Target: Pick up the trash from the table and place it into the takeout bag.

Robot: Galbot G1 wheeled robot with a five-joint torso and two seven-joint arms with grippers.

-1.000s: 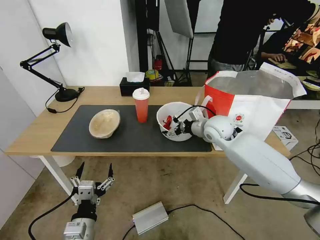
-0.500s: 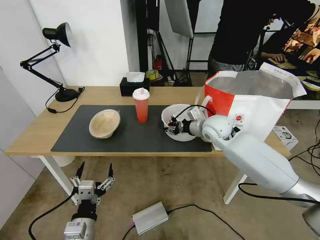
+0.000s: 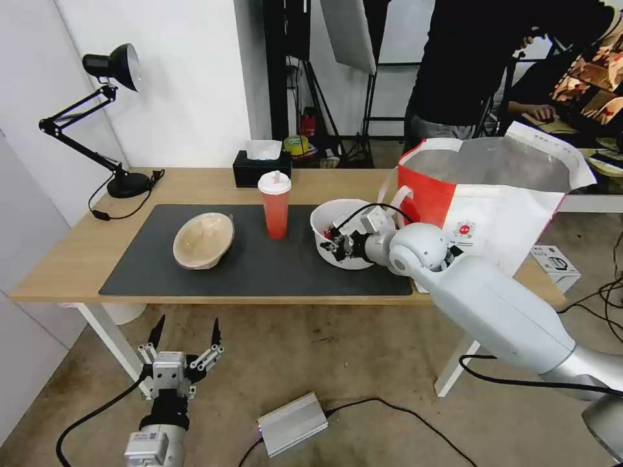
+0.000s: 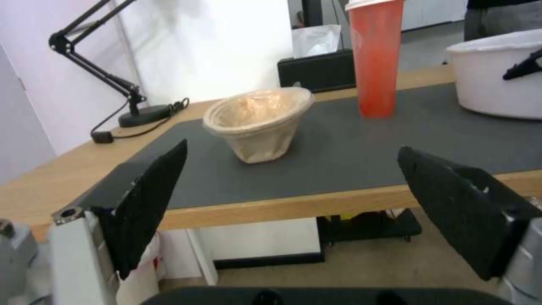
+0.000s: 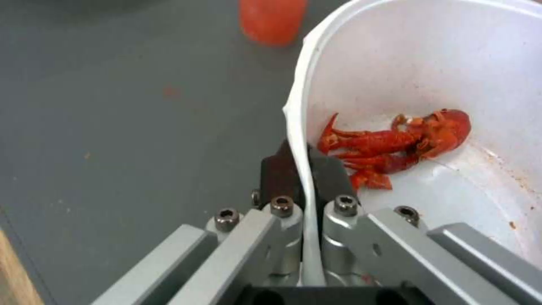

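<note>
The right gripper (image 3: pixel 337 244) pinches the rim of the white bowl (image 3: pixel 329 224), which still rests on the dark mat (image 3: pixel 259 266), beside the takeout bag (image 3: pixel 480 194). The left gripper (image 3: pixel 185 337) hangs spread apart in front of the table, a little above its top.

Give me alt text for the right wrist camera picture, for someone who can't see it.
The right claw is pinched shut on the rim of a white bowl, one finger inside the wall and one outside. Red crayfish scraps lie in the bowl, which sits on a dark grey mat, with the foot of a red cup beyond it.
</note>
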